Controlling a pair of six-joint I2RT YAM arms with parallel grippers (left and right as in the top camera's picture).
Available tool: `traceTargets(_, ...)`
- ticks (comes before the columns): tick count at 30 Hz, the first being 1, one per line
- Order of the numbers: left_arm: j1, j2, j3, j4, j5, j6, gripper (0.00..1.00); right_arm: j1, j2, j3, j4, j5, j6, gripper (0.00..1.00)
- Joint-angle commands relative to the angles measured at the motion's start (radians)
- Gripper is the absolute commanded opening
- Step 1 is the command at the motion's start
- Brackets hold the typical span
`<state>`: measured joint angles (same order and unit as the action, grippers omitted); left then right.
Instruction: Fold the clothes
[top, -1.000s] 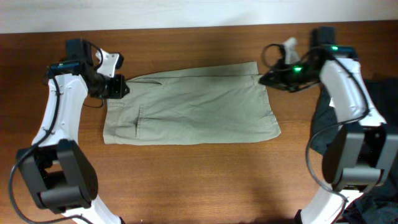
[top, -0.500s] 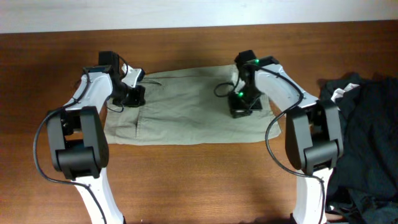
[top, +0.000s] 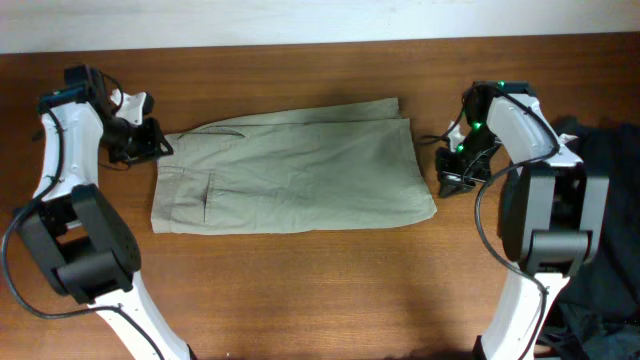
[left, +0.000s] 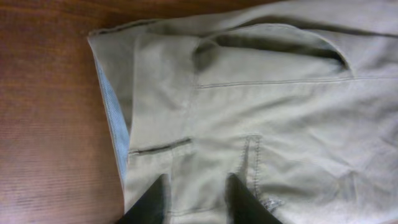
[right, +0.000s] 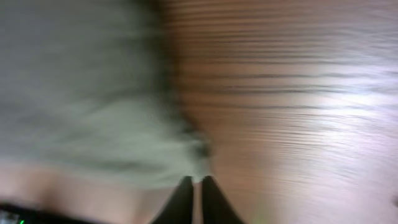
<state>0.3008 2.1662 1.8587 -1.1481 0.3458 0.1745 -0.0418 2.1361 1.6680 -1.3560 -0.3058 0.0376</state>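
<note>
Both pincers have backed off the shorts since half a second ago, when they sat on the cloth; now they're out at the ends. Left pincer (left: 198, 200) is open with a moderate gap and nothing in it, over the waistband end. Right pincer (right: 197, 194) is nearly closed; the view is blurred, but it's empty as far as you can tell, just off the hem edge. Shorts (top: 290, 172) lie flat mid-bench (top: 300, 290), legs stacked, waist left, hems right. Blue lining (left: 113, 118) peeks out at the waistband. Dark clothes (top: 612, 190) are heaped at right, apart. Judgement: light, limp cotton that will drape and slide on wood, and the waistband looks thickest. Pinch a waistband corner and a hem corner through all layers and lift them together.
</note>
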Motion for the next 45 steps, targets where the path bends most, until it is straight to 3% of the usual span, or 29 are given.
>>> traceTargets(1,0.01,-0.051,0.014,-0.067,-0.015,0.006,0.63,0.107,-0.078,0.004,0.032,-0.199,-0.073,0.16)
traceTargets(2,0.011,-0.051,-0.018,-0.065,-0.048,0.005,0.72,0.144,-0.07,0.001,0.064,-0.195,-0.035,0.16)
traceTargets(6,0.03,-0.045,-0.11,-0.033,-0.088,-0.018,0.8,0.259,-0.049,-0.051,0.248,-0.195,0.138,0.08)
traceTargets(9,0.069,-0.045,-0.166,0.021,-0.079,-0.024,0.85,0.32,-0.035,-0.111,0.362,-0.195,0.164,0.04)
traceTargets(12,0.107,-0.035,-0.204,0.088,-0.002,-0.021,0.99,0.356,-0.035,-0.17,0.431,-0.2,0.186,0.04)
traceTargets(15,0.116,-0.026,-0.269,0.179,0.037,0.014,0.99,0.364,-0.035,-0.201,0.465,-0.2,0.208,0.04)
traceTargets(20,0.113,0.066,-0.29,0.198,0.149,0.077,0.98,0.364,-0.035,-0.205,0.495,-0.199,0.234,0.04)
traceTargets(22,0.113,0.124,-0.29,0.195,0.172,0.077,0.89,0.365,-0.035,-0.205,0.501,-0.2,0.26,0.04)
traceTargets(24,0.113,0.171,-0.29,0.198,0.182,0.078,0.67,0.369,-0.035,-0.205,0.5,-0.199,0.26,0.04)
traceTargets(29,0.097,0.192,-0.291,0.224,0.201,0.077,0.58,0.372,-0.035,-0.205,0.501,-0.2,0.26,0.04)
traceTargets(33,0.067,0.192,-0.291,0.228,0.216,0.078,0.43,0.372,-0.035,-0.205,0.501,-0.2,0.26,0.04)
traceTargets(35,0.048,0.192,-0.292,0.227,0.217,0.077,0.29,0.372,-0.035,-0.205,0.501,-0.2,0.26,0.04)
traceTargets(36,0.041,0.192,-0.292,0.219,0.216,0.077,0.13,0.372,-0.035,-0.205,0.5,-0.2,0.26,0.04)
traceTargets(38,0.048,0.19,-0.284,0.185,0.219,0.077,0.01,0.372,-0.035,-0.205,0.496,-0.2,0.26,0.04)
traceTargets(41,0.081,0.19,-0.193,0.042,0.199,0.063,0.01,0.372,-0.043,-0.204,0.46,-0.207,0.266,0.04)
traceTargets(45,0.142,0.189,0.189,-0.377,-0.006,0.063,0.01,0.37,-0.125,-0.2,0.431,-0.206,0.267,0.04)
